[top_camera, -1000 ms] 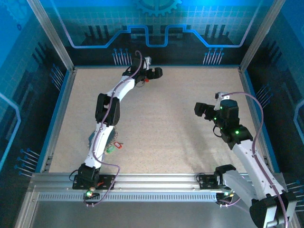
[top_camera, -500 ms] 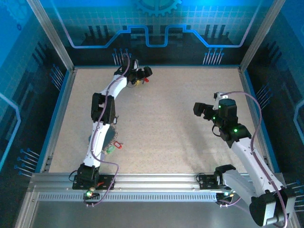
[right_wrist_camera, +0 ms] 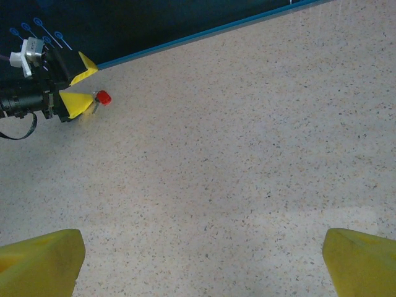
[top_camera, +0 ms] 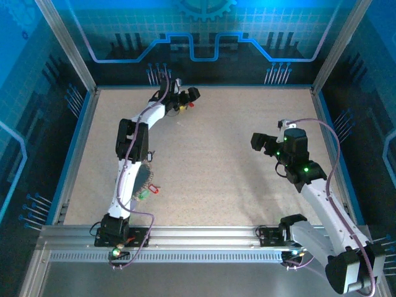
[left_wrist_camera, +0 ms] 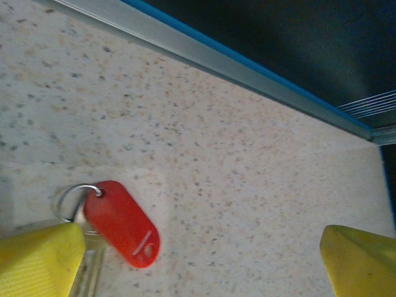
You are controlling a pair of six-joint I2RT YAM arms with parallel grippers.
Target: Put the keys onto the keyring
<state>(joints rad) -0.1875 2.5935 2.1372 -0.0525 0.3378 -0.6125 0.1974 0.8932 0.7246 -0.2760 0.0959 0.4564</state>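
Left wrist view: the left pincer is released, and the red key lies on the worktop against its finger at 8 o'clock. From the top external, the other keys and the keyring lie at the worktop's 8 o'clock, and the right pincer hangs released at 3 o'clock.

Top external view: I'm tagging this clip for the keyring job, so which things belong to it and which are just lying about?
Belongs to the job: red-tagged key by the open left hand at the far edge; keyring near the left arm's base, with a small red key and green key close by.
Not part of it: speckled table, metal rail, blue back wall.
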